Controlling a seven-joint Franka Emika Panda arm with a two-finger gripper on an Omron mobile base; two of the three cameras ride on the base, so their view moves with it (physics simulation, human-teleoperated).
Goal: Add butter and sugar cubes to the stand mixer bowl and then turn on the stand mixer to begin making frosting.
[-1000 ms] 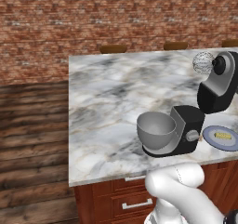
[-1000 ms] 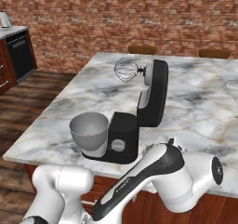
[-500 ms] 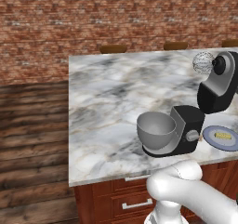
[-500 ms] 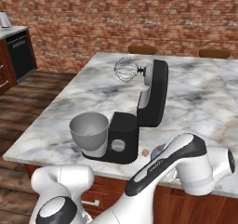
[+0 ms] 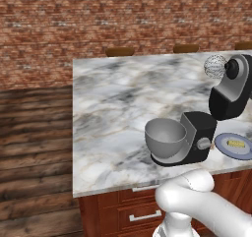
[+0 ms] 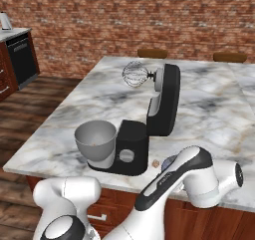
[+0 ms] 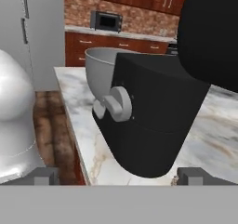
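In the hand view my gripper [image 7: 119,176] is open, its fingertips [image 7: 46,175] set wide apart, low in front of the stand mixer [image 7: 153,121] and its silver knob [image 7: 118,103]. Nothing lies between them. The black stand mixer [image 5: 199,135] has its head tilted up with the wire whisk [image 5: 215,66] in the air. The grey stand mixer bowl [image 5: 166,137] sits on its base and looks empty. The butter [image 5: 236,143] lies on a blue-grey plate [image 5: 222,142] right of the mixer. A small tan sugar cube [image 6: 156,163] rests on the counter by the mixer's base [image 6: 130,147].
The mixer stands near the front edge of a marble island [image 5: 118,108]. My white arm [image 6: 191,177] crosses in front of the plate in the right base view. Drawers [image 5: 140,214] sit below the counter. Three stools [image 6: 152,53] stand at the far side.
My arm has swung to the right and risen along the counter's front edge. The mixer, bowl, plate and butter stay put, and the gripper stays open.
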